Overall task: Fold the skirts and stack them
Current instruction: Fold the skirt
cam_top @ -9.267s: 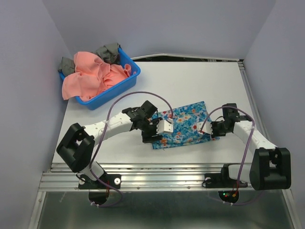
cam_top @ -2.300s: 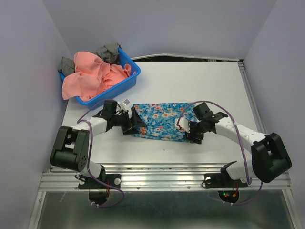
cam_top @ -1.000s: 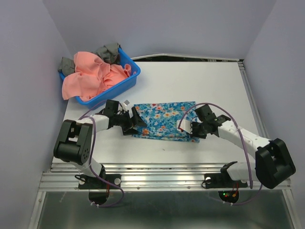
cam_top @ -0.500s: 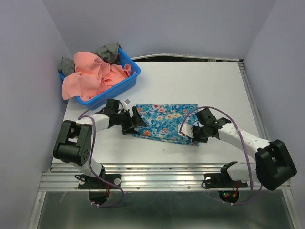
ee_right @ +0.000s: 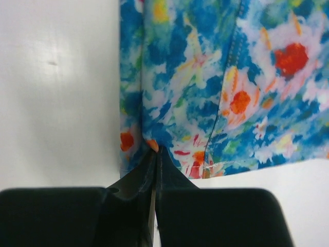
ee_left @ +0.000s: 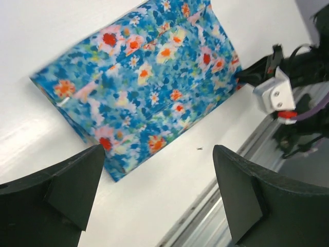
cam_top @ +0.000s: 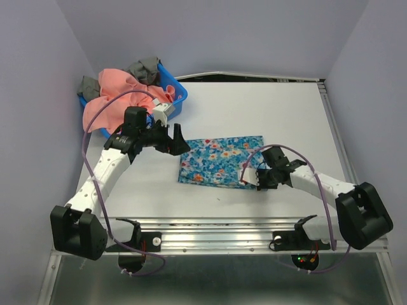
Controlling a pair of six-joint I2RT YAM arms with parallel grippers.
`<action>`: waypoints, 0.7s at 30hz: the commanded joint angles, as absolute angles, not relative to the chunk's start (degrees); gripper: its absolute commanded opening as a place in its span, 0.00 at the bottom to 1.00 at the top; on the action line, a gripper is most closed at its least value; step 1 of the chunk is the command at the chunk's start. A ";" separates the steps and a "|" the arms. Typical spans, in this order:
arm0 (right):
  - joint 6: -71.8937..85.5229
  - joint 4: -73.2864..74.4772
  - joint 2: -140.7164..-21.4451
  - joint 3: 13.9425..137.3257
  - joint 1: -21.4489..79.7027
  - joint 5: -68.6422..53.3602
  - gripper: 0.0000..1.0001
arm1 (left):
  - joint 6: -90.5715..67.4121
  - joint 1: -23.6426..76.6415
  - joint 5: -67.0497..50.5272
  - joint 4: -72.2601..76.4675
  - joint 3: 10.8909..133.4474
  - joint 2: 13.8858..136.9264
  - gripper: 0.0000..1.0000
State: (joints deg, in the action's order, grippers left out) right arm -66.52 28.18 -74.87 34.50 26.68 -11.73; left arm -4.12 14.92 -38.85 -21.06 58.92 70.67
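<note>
Near the table's (cam_top: 273, 108) middle lay the blue skirt (cam_top: 219, 160) — right gripper (ee_right: 155, 154) pinched shut on its hem, left gripper (cam_top: 172, 140) hovering open.

Folded blue floral skirt (cam_top: 219, 161) on table (cam_top: 254, 108), pink skirt (cam_top: 113, 82) in basket (cam_top: 179, 91)

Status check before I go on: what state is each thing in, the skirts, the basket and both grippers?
Blue skirt: folded, lying flat on the table.
Pink skirt: unfolded, crumpled in the basket.
Basket: upright, heaped with cloth.
Grey cloth: bunched in the basket.
Left gripper: jaws open, empty, clear of the blue skirt.
Right gripper: jaws shut at the blue skirt's edge; cloth is pinched between them.
</note>
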 commanded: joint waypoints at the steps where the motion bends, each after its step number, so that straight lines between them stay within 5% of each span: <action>1: -75.92 22.42 -82.08 32.51 20.32 -5.01 0.01 | 13.42 15.03 -35.42 -28.65 58.98 68.91 0.99; 8: -86.92 4.96 -89.38 38.40 10.90 1.65 0.13 | 35.32 16.26 -24.53 -21.21 57.82 72.05 0.92; 10: -86.40 -1.54 -90.35 40.42 10.37 3.16 0.25 | 38.40 17.39 -23.30 -19.60 63.00 75.83 0.84; 12: -86.49 -3.77 -90.96 41.74 10.37 4.82 0.58 | 38.85 18.89 -19.26 -19.07 70.87 83.73 0.80; 14: -84.13 -5.62 -91.23 43.93 10.37 9.02 0.77 | 39.81 20.38 -14.88 -21.34 80.09 93.28 0.70; 21: -64.46 10.95 -87.28 51.75 10.37 19.59 0.87 | 45.17 21.18 -7.03 -26.63 101.24 115.65 0.54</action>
State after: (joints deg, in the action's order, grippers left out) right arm -78.11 1.69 -90.63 45.23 10.55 12.43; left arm 39.68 20.80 -13.58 -23.40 94.45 110.41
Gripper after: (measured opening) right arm 0.844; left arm 0.561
